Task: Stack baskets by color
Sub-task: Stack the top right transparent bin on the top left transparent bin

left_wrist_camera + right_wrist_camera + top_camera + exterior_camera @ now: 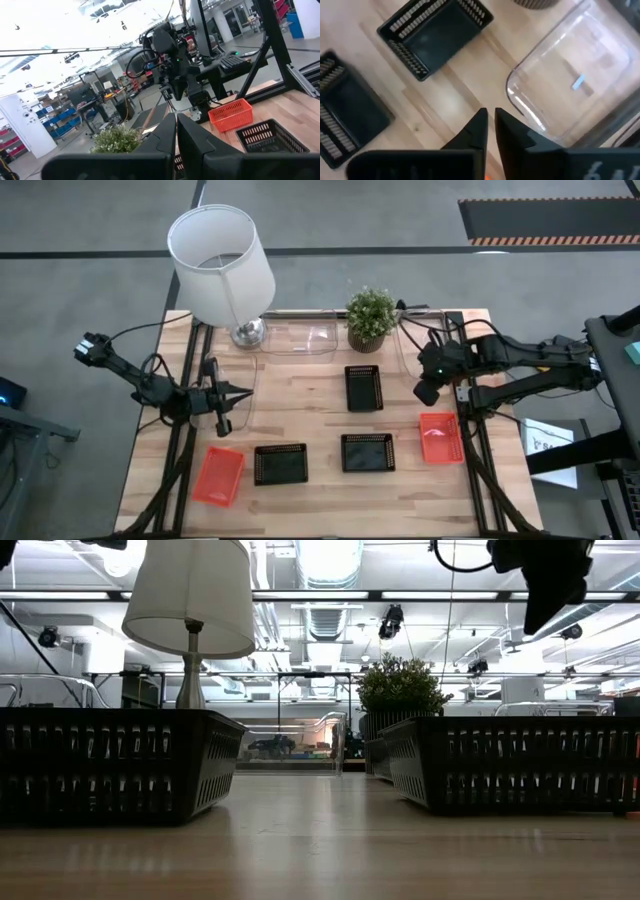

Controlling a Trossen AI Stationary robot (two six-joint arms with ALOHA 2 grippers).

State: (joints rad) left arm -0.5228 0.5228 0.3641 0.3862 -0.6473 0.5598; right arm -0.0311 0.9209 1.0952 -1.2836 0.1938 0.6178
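You have no stack yet: the red-orange perforated plastic baskets [218, 476] [441, 437] sit at opposite table [320, 490] edges, the black perforated ones [364, 388] apart mid-table. The left gripper [236, 393] is closed and empty; the right gripper [428, 391], jaws barely parted, holds nothing.

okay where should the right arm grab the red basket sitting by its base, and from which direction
Probably by one long side wall of the red basket, from straight above: it lies flat, open side up, nothing stacked on it, its thin rim suiting a narrow pinch. The right gripper hovers just behind it, fingers barely parted.

In the low view, both near black baskets [100, 765] [520, 765] ran off the frame's edges; my clear baskets [300, 338] were faint outlines overhead, their number perhaps three.
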